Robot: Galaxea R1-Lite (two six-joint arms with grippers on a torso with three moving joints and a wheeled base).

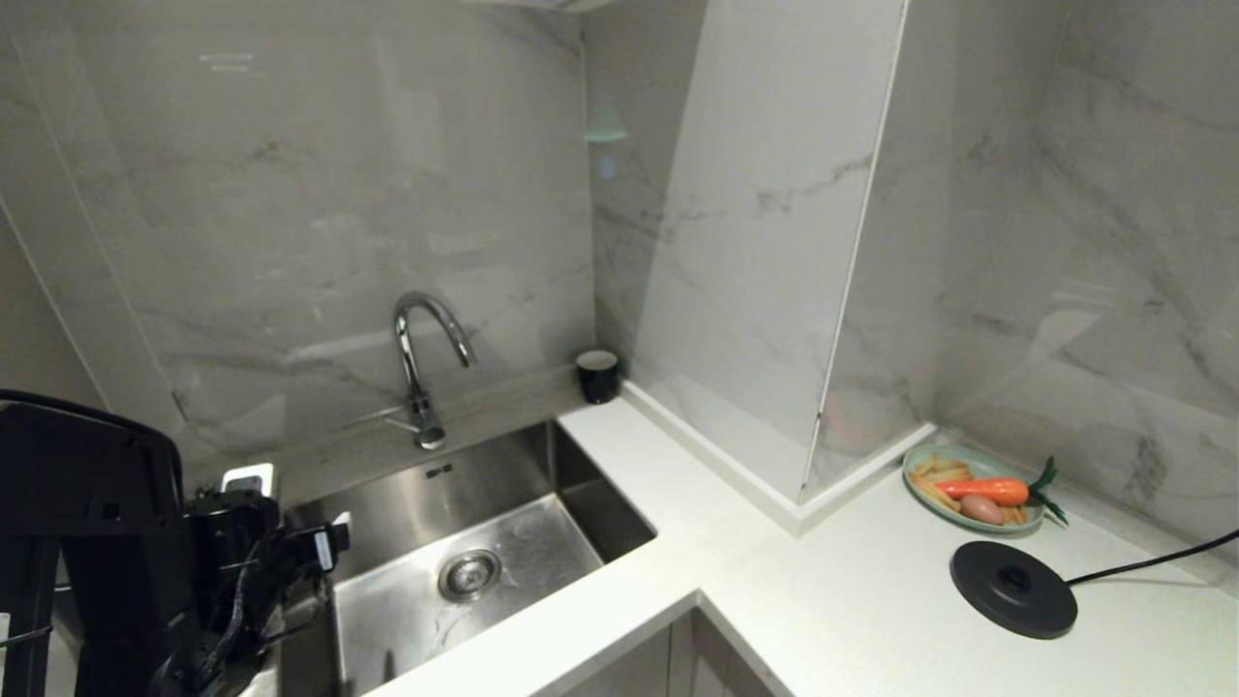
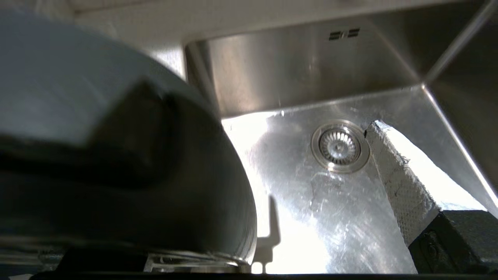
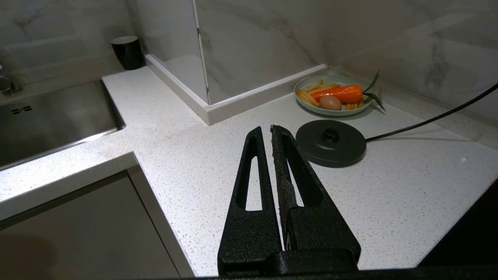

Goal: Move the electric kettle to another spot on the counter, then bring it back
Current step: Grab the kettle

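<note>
The electric kettle [image 1: 92, 523] is at the far left, hidden from the head view behind my black left arm. Seen from the left wrist, the kettle [image 2: 116, 186] fills the near side and hides one finger. My left gripper [image 1: 281, 513] is beside it over the sink's left end, open; its one visible white-padded finger [image 2: 393, 171] is over the basin. The white speckled counter [image 1: 832, 600] runs right of the sink. My right gripper [image 3: 268, 130] hangs shut and empty above the counter [image 3: 186, 163].
The steel sink [image 1: 542, 465] with drain [image 1: 469, 573] and tap [image 1: 418, 358] lies ahead. The kettle's black base disc [image 1: 1013, 588] with its cord sits at the right, beside a green plate [image 1: 971, 474] of toy food. A small black cup [image 1: 597, 375] stands in the back corner.
</note>
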